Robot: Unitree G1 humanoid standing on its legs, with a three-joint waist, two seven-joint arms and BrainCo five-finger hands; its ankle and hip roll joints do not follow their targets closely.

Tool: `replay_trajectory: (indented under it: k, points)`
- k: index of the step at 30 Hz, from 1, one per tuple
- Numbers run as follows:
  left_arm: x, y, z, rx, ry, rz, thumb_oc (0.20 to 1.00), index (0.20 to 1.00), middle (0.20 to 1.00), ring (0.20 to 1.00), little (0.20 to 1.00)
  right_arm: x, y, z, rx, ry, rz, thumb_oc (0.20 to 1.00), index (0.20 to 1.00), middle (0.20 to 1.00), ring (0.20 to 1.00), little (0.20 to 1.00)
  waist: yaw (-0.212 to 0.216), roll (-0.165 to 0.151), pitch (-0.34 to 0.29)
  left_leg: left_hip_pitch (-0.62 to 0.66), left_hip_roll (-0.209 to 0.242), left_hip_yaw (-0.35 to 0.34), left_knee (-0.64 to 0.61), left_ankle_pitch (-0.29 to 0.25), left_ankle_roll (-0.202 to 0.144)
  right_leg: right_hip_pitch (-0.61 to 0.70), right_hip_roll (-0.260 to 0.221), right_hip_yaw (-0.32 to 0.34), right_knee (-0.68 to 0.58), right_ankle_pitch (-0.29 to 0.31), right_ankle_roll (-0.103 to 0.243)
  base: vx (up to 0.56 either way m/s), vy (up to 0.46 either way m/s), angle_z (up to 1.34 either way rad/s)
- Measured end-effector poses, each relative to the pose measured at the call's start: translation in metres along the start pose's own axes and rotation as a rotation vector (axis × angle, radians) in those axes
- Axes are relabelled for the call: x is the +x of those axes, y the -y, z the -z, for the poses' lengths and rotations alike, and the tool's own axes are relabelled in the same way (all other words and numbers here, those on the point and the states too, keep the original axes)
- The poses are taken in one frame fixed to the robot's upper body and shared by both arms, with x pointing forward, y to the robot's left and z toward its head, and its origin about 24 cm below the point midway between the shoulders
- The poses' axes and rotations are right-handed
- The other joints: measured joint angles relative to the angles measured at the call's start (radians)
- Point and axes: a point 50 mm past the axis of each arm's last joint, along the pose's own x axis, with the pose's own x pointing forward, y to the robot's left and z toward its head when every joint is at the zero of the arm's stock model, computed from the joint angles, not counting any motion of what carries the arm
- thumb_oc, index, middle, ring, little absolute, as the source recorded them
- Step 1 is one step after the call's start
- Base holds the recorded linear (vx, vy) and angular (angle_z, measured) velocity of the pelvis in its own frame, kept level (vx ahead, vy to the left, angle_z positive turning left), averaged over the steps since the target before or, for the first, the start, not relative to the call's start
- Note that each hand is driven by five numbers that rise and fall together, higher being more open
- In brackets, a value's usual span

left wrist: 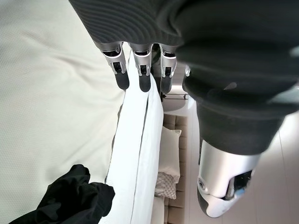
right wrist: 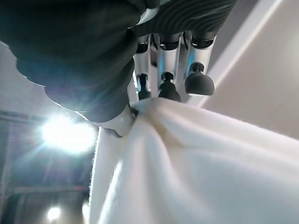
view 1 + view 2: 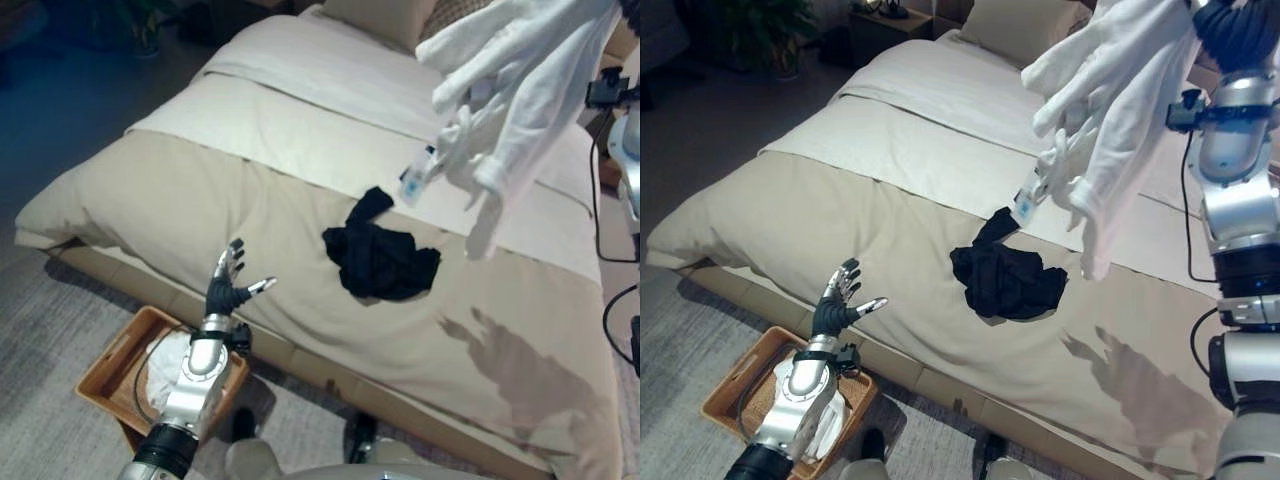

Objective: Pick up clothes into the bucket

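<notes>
In the left eye view, a white garment (image 3: 520, 90) hangs in the air above the far right part of the bed (image 3: 180, 200), and its sleeves and a small tag dangle down. A black garment (image 3: 380, 255) lies crumpled on the beige cover near the middle of the bed, closer to the near edge. The left hand (image 3: 228, 290) is raised at the near edge of the bed, towards its left corner, with the fingers spread and holding nothing. Just beside this edge stands a brown woven basket (image 3: 105, 370), and something white lies inside it.

In the right eye view, the right hand (image 3: 1230, 25) is lifted high over the right side of the bed. The top of the white garment goes up to it. A pillow (image 3: 1025, 30) lies at the far end of the bed.

In the left wrist view, the fingers (image 1: 142, 77) of the left hand are straight and apart, and past them show the bed cover and a part of the black garment.

In the right wrist view, the fingers (image 2: 198, 81) of the right hand are curled and, together with the thumb, they pinch a fold of the white garment.
</notes>
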Motion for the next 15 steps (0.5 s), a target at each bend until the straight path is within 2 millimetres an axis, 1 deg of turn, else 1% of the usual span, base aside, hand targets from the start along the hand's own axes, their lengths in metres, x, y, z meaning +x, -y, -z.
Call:
replay_trajectory:
  k: [2, 3, 6, 11, 13, 15]
  points:
    - [-0.001, 0.0, 0.002, 0.003, -0.012, 0.001, 1.0, 1.0, 1.0, 1.0, 1.0, 0.009, -0.001, -0.007, 0.026, 0.013, 0.004, 0.2, 0.2, 0.2, 0.2, 0.2, -0.008, -0.009, -0.016, 0.012, 0.0, 0.006, -0.005, 0.0, 0.0, 0.01, 0.001, 0.002, -0.007, 0.0, 0.0, 0.03, 0.004, -0.06]
    - [-0.001, 0.0, 0.002, 0.003, -0.011, 0.001, 1.0, 1.0, 1.0, 1.0, 1.0, 0.01, -0.002, -0.008, 0.034, 0.017, 0.004, 0.2, 0.2, 0.2, 0.2, 0.2, -0.009, -0.011, -0.019, 0.016, 0.0, 0.007, -0.006, 0.0, 0.0, 0.012, 0.001, 0.004, -0.008, 0.0, 0.0, 0.02, 0.0, -0.07]
    - [0.001, 0.0, 0.002, 0.007, -0.017, 0.003, 1.0, 1.0, 1.0, 1.0, 1.0, 0.009, -0.009, -0.01, 0.068, 0.017, -0.042, 0.2, 0.2, 0.2, 0.2, 0.2, -0.011, -0.019, -0.035, 0.027, 0.0, 0.01, -0.008, 0.0, 0.0, 0.022, 0.002, 0.006, -0.01, 0.0, 0.0, 0.02, 0.004, -0.02]
    - [0.005, 0.002, -0.002, 0.009, -0.009, 0.009, 1.0, 1.0, 1.0, 1.0, 1.0, 0.004, -0.023, -0.009, 0.128, -0.008, -0.124, 0.2, 0.2, 0.2, 0.2, 0.2, -0.017, -0.017, -0.045, 0.06, 0.0, 0.02, -0.025, 0.0, 0.0, 0.045, 0.005, 0.015, -0.019, 0.0, 0.001, 0.02, 0.004, -0.06]
    - [0.014, 0.009, -0.01, 0.009, 0.021, 0.036, 1.0, 1.0, 1.0, 1.0, 1.0, 0.001, -0.033, -0.013, 0.169, -0.005, -0.174, 0.2, 0.2, 0.2, 0.2, 0.2, -0.014, -0.017, -0.05, 0.074, 0.001, 0.033, -0.031, 0.0, 0.0, 0.049, 0.006, 0.024, -0.019, 0.0, 0.001, 0.03, 0.002, -0.12]
    - [0.025, 0.02, -0.023, 0.01, 0.069, 0.08, 1.0, 1.0, 1.0, 1.0, 1.0, -0.002, -0.044, -0.022, 0.213, 0.022, -0.239, 0.2, 0.2, 0.2, 0.2, 0.2, -0.024, -0.016, -0.062, 0.079, 0.0, 0.037, -0.037, 0.001, -0.002, 0.049, 0.005, 0.029, -0.02, 0.001, 0.002, 0.03, 0.007, -0.05]
